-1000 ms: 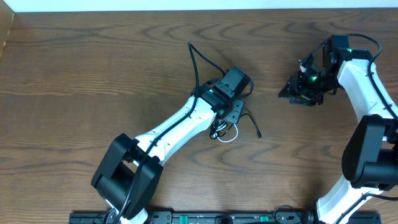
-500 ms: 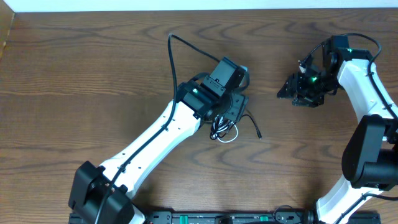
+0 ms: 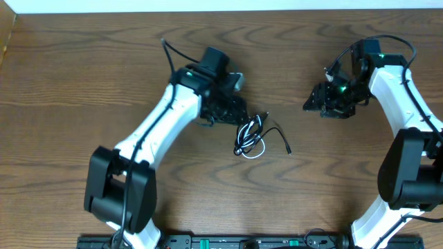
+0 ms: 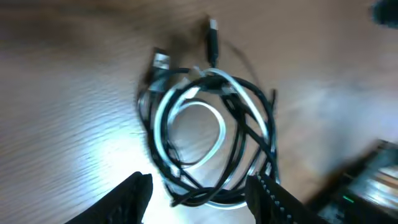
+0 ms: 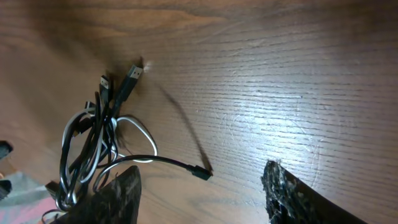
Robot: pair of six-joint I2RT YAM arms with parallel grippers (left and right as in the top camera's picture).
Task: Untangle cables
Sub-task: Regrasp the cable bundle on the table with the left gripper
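The cables lie on the brown table as one tangled coil of a thin black cord and a thin white cord. A loose black tail ends in a small plug. My left gripper hovers just up and left of the coil and is open. In the left wrist view the coil fills the middle, its lower edge showing between the spread fingers of that gripper. My right gripper is open, well to the coil's right. Its wrist view shows the coil at the left and the black tail's plug between the finger tips.
Two small plugs stick out of the coil's top in the right wrist view. Thick black cables run along both arms. The table's back edge meets a white wall, and a rail spans the near edge.
My left arm has swung up and to the left, off the coil, which it covered before and which now lies exposed. My right gripper has shifted slightly left.
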